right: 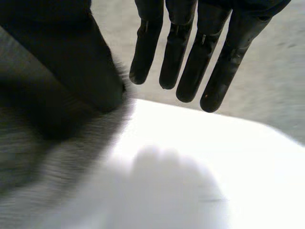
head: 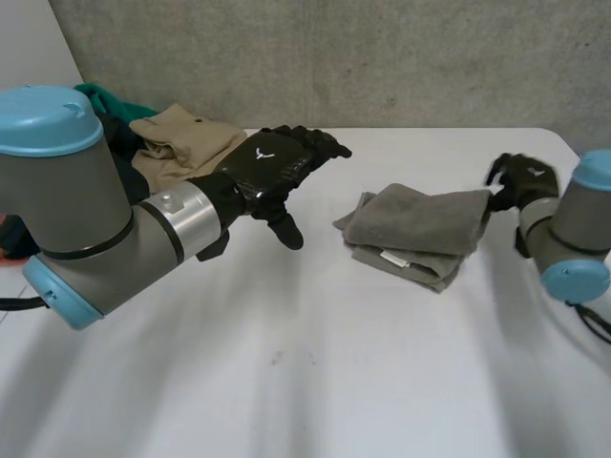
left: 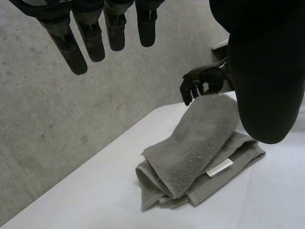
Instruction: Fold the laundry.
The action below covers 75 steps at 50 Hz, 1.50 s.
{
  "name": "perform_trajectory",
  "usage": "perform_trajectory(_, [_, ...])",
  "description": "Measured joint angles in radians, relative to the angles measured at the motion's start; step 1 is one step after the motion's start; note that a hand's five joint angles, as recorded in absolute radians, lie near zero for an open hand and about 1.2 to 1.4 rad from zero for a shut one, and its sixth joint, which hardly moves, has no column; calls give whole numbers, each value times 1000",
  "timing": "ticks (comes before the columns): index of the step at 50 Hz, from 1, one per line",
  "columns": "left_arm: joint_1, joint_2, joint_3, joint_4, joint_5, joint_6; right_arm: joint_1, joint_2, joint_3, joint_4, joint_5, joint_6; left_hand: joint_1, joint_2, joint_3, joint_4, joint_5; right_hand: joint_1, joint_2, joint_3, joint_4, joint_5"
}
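Folded towel (head: 412, 234) lies on the table (head: 305, 382), left hand (head: 269, 165) spread open in the air beside it, right hand (head: 520, 179) loose-fingered at its edge, where a snag could drag the fold apart

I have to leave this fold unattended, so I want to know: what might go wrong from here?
1. The right hand is open at the towel's edge; drawing back, it may drag the top layer and open the fold.
2. The towel's layers lie uneven, so another fold may come out crooked.
3. The left hand hovers close to the clothes pile at the table's corner; a swing might knock clothes off.
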<state>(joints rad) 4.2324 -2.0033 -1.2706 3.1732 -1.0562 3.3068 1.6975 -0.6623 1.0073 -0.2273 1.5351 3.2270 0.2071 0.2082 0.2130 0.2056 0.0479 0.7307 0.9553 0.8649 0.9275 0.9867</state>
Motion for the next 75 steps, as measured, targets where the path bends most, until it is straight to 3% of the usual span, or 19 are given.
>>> perform_trajectory(8, [-12,-33,38,15,-16,-28,-109,181,-334,111,43,-42,0,0,0,0,0,0,0,0,0,8])
perform_trajectory(14, [-19,-50,50,16,-41,-31,-128,241,-434,198,9,-52,0,0,0,0,0,0,0,0,0,8])
perform_trajectory(17, [-22,-55,48,14,-52,-31,-126,225,-408,227,-70,-62,0,0,0,0,0,-28,-20,-21,-21,-15])
perform_trajectory(18, [-23,-56,47,14,-54,-31,-124,211,-388,229,-102,-64,0,0,0,0,0,-346,-362,-355,-355,-338])
perform_trajectory(19, [-23,-56,46,14,-54,-31,-124,205,-380,230,-114,-65,0,0,0,0,0,-346,-362,-355,-355,-338])
perform_trajectory(20, [-23,-57,44,13,-56,-31,-122,180,-346,231,-166,-69,0,0,0,0,0,-491,-642,-576,-608,-638])
perform_trajectory(23, [-23,-57,41,13,-56,-31,-123,142,-301,231,-243,-72,0,0,0,0,0,-491,-642,-576,-608,-638])
perform_trajectory(24, [-24,-57,38,12,-56,-32,-125,114,-270,235,-309,-74,0,0,0,0,0,-519,-734,-654,-691,-913])
perform_trajectory(33, [-26,-59,18,10,-55,-32,-143,90,-254,324,-516,-74,0,0,0,0,0,-519,-734,-654,-691,-916])
perform_trajectory(43, [-26,-59,-1,10,-54,-33,-139,175,-316,395,-598,-74,0,0,0,0,0,-519,-734,-654,-691,-916])
perform_trajectory(52, [-26,-58,-3,11,-53,-32,-110,231,-368,433,-623,-72,0,0,0,0,0,-506,-717,-636,-686,-909])
perform_trajectory(55, [-27,-57,-3,11,-53,-32,-98,240,-379,438,-631,-69,0,0,0,0,0,-209,-410,-323,-388,-630])
perform_trajectory(57, [-27,-57,-3,11,-53,-32,-91,248,-392,440,-636,-64,0,0,0,0,0,77,0,54,-5,-288])
perform_trajectory(59, [-28,-57,-3,11,-53,-33,-88,258,-408,440,-638,-54,0,0,0,0,0,176,186,232,197,-104])
perform_trajectory(66, [-29,-56,-2,11,-53,-33,-87,309,-526,435,-623,49,0,0,0,0,0,184,203,265,239,-85])
perform_trajectory(69, [-29,-55,0,11,-53,-33,-106,348,-625,428,-541,127,0,0,0,0,0,184,203,265,244,-85])
perform_trajectory(75, [-30,-52,7,12,-54,-34,-175,389,-743,387,-279,191,0,0,0,0,0,199,212,291,258,-64])
